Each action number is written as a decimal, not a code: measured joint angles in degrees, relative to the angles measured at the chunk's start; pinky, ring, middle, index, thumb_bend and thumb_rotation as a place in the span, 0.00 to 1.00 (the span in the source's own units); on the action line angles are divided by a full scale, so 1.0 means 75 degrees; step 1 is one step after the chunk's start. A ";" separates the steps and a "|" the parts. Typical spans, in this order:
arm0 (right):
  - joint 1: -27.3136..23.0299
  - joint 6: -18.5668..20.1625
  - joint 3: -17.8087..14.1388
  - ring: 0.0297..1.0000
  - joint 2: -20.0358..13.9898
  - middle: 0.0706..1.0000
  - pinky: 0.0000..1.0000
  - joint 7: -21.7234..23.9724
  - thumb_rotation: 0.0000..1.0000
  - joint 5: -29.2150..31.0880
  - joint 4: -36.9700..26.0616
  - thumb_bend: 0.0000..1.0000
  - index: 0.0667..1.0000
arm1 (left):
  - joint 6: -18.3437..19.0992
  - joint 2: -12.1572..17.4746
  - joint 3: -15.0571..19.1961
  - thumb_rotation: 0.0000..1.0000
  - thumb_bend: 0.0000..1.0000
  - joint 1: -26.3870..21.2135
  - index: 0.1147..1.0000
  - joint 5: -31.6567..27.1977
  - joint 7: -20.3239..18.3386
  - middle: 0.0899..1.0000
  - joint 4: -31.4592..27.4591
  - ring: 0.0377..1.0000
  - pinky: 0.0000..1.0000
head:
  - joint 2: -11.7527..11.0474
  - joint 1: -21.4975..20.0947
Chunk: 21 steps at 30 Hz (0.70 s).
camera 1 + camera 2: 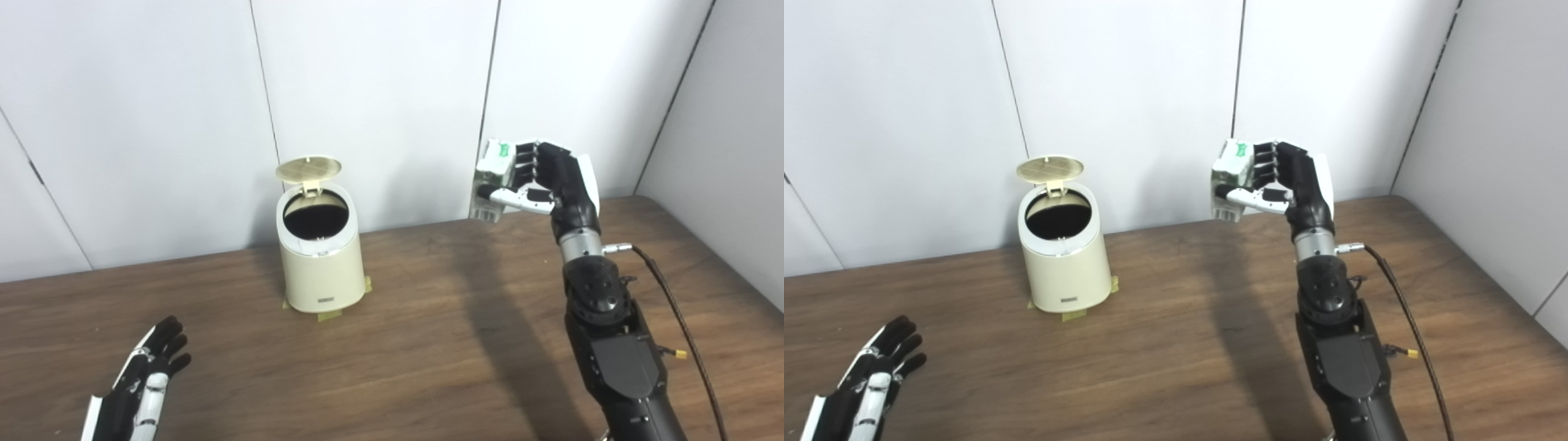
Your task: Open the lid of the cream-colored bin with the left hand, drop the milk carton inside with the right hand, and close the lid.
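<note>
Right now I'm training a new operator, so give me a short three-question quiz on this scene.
1. True or false: the lid of the cream-colored bin is shut.
2. Which hand holds the milk carton? A) left hand B) right hand C) neither
3. Fill in: the carton is held above the ____, to the bin's right.

Key: 1 false, the lid stands open; 2 B; 3 table.

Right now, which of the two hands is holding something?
The right hand: raised above the table, its fingers closed around the milk carton. The left hand is low near the front edge, fingers apart, empty.
</note>
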 measured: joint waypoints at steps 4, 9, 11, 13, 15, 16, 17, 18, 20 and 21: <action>0.0085 -0.0210 0.0322 0.43 0.0159 0.46 0.40 0.0277 0.00 -0.0001 -0.0201 0.52 0.45 | 0.0000 -0.0008 -0.0007 0.73 0.28 -0.0005 0.86 0.0001 0.0017 0.88 0.0000 0.89 0.84 | 0.0000 0.0117; 0.0095 -0.0509 0.0508 0.44 0.0337 0.46 0.39 0.0568 0.00 0.0029 -0.0309 0.52 0.43 | -0.0166 -0.0050 -0.0061 0.84 0.27 -0.0006 0.84 0.0102 0.0117 0.86 0.0013 0.87 0.81 | -0.0023 0.0293; 0.0095 -0.0510 0.0525 0.44 0.0440 0.45 0.40 0.0635 0.00 0.0129 -0.0398 0.52 0.44 | -0.0168 -0.0069 -0.0107 0.85 0.27 -0.0005 0.83 0.0133 0.0171 0.86 0.0013 0.86 0.82 | -0.0023 0.0340; 0.0088 -0.0564 0.0555 0.43 0.0565 0.44 0.39 0.0731 0.00 0.0245 -0.0407 0.52 0.46 | -0.0168 -0.0093 -0.0152 0.85 0.25 -0.0004 0.84 0.0152 0.0269 0.86 0.0012 0.86 0.82 | -0.0023 0.0399; 0.0087 -0.0601 0.0622 0.42 0.0692 0.44 0.38 0.0794 0.00 0.0298 -0.0389 0.52 0.47 | -0.0168 -0.0102 -0.0203 0.85 0.25 -0.0002 0.83 0.0256 0.0336 0.85 0.0011 0.86 0.81 | -0.0035 0.0445; 0.0084 -0.0601 0.0659 0.43 0.0750 0.43 0.41 0.0831 0.00 0.0299 -0.0389 0.52 0.46 | -0.0168 -0.0106 -0.0229 0.85 0.24 0.0000 0.83 0.0310 0.0360 0.85 0.0011 0.86 0.81 | -0.0035 0.0469; 0.0080 -0.0601 0.0696 0.43 0.0824 0.43 0.42 0.0853 0.00 0.0298 -0.0391 0.52 0.46 | -0.0168 -0.0111 -0.0253 0.84 0.24 0.0003 0.83 0.0346 0.0391 0.85 0.0009 0.86 0.81 | -0.0035 0.0481; 0.0073 -0.0586 0.0731 0.44 0.0896 0.43 0.43 0.0862 0.00 0.0295 -0.0397 0.52 0.46 | -0.0168 -0.0115 -0.0275 0.84 0.24 0.0006 0.83 0.0378 0.0404 0.85 0.0006 0.86 0.81 | -0.0047 0.0527; 0.0037 -0.0565 0.0798 0.44 0.1066 0.43 0.43 0.0863 0.00 0.0271 -0.0409 0.52 0.46 | -0.0168 -0.0122 -0.0321 0.84 0.24 0.0013 0.83 0.0430 0.0441 0.85 -0.0018 0.86 0.81 | -0.0035 0.0563; 0.0005 -0.0567 0.0829 0.43 0.1153 0.43 0.41 0.0861 0.00 0.0240 -0.0404 0.52 0.46 | -0.0168 -0.0126 -0.0341 0.84 0.25 0.0015 0.83 0.0455 0.0465 0.85 -0.0041 0.86 0.81 | -0.0035 0.0586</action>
